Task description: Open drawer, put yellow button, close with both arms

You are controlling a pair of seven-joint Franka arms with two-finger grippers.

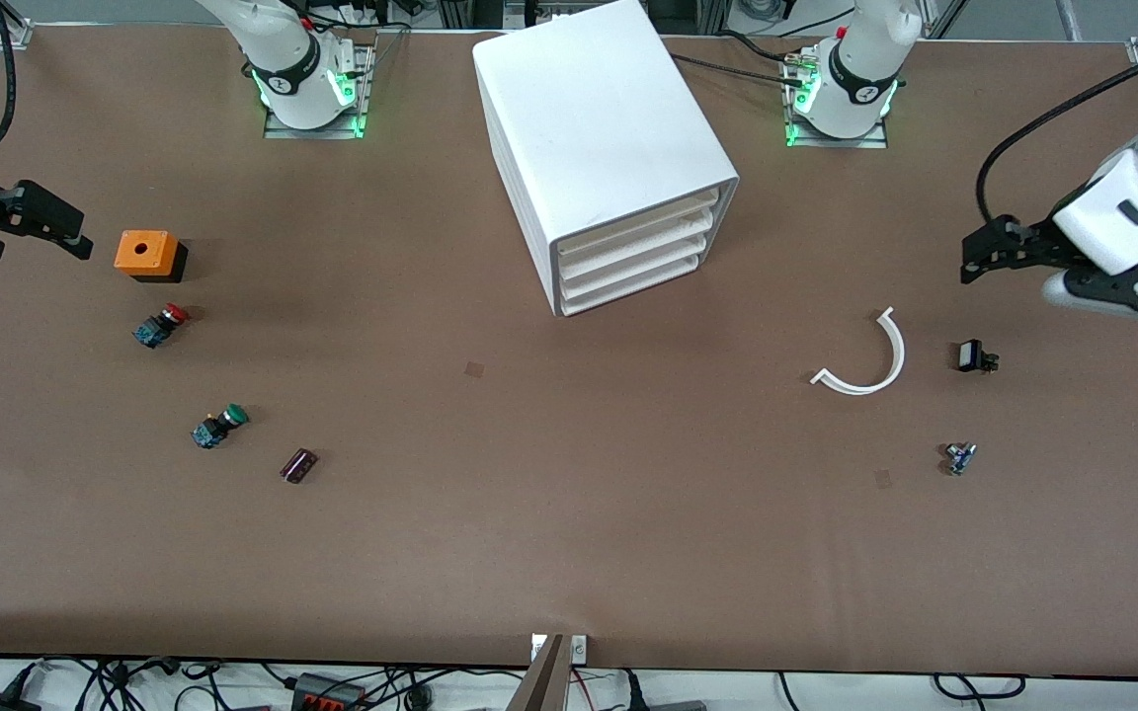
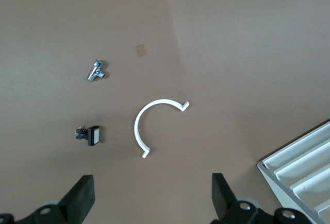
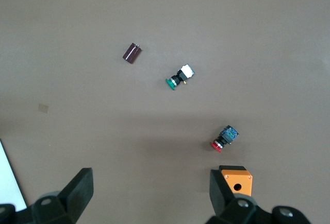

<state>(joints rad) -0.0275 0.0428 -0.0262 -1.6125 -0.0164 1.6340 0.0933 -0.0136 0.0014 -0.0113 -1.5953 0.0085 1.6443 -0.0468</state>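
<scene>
The white cabinet (image 1: 599, 138) stands at the middle of the table between the arm bases. Its uppermost drawer (image 1: 643, 227) sits flush with the three below it. A corner of the cabinet shows in the left wrist view (image 2: 304, 175). The yellow button shows in the front and right wrist views. My left gripper (image 1: 969, 265) hangs open and empty over the left arm's end of the table; its fingers are wide apart in the left wrist view (image 2: 152, 198). My right gripper (image 1: 40, 247) hangs open and empty over the right arm's end, beside the yellow button; its wrist view (image 3: 151, 195) shows the same.
At the right arm's end lie the yellow button with a hole (image 1: 144, 252), a red-capped switch (image 1: 162, 324), a green-capped switch (image 1: 218, 427) and a dark cylinder (image 1: 298, 465). At the left arm's end lie a white curved strip (image 1: 870, 360), a black part (image 1: 972, 355) and a small metal part (image 1: 959, 457).
</scene>
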